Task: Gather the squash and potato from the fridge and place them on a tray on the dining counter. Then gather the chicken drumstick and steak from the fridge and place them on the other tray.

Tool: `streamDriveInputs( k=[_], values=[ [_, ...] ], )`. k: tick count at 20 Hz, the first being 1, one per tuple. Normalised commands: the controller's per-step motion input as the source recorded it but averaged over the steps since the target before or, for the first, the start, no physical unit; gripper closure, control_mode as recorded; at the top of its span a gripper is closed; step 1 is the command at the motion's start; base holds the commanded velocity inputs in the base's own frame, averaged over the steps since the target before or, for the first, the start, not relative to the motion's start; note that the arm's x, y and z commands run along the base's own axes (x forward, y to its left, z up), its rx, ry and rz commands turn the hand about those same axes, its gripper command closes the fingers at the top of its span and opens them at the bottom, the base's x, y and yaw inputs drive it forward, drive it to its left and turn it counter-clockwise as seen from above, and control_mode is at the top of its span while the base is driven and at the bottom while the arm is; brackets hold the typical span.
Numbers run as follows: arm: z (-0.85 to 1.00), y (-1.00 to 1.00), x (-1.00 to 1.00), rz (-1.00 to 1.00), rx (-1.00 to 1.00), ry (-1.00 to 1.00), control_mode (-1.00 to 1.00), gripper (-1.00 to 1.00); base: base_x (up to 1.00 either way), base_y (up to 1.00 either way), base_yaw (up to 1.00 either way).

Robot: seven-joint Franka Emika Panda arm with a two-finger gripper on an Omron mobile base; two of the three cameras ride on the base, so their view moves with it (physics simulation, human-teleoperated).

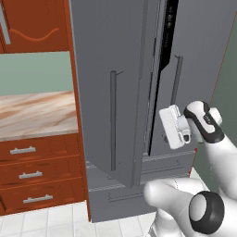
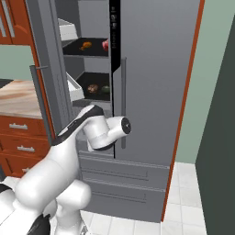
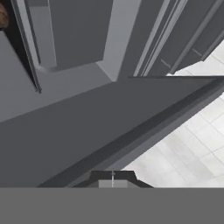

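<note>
The gripper [image 3: 113,177] has its jaws closed together with nothing between them, its dark tips meeting at 6 o'clock in the hand view, pointed along the grey edge of the fridge's left door and the white floor tiles [image 3: 192,144] past it at 4 o'clock. In the left base view the white hand sits at 3 o'clock, just beside the gap between the two doors of the fridge [image 1: 115,55], near the right door's bar handle [image 1: 175,81]. The left door [image 1: 106,92] stands swung partly open. Through that opening, in the right base view, the black shelves show at 11 o'clock: on the lower shelf the brown potato [image 2: 92,87] lies just beside the dark green squash [image 2: 105,89], and on the shelf above sit an orange item [image 2: 86,45] and a red one [image 2: 105,44], too small to identify. The marbled wall counter [image 1: 37,113] lies at 9 o'clock in the left base view.
</note>
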Motion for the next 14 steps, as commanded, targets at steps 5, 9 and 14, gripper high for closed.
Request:
streamDriveInputs(
  k=[5, 9, 14],
  values=[
    [-0.41, 0.00, 0.08, 0.00, 0.05, -0.03, -1.00, 1.00, 0.00, 0.00, 0.00],
    [-0.31, 0.00, 0.21, 0.01, 0.06, -0.01, -1.00, 1.00, 0.00, 0.00, 0.00],
    [-0.19, 0.04, 0.19, 0.03, 0.11, -0.01, -1.00, 1.00, 0.00, 0.00, 0.00]
  ],
)
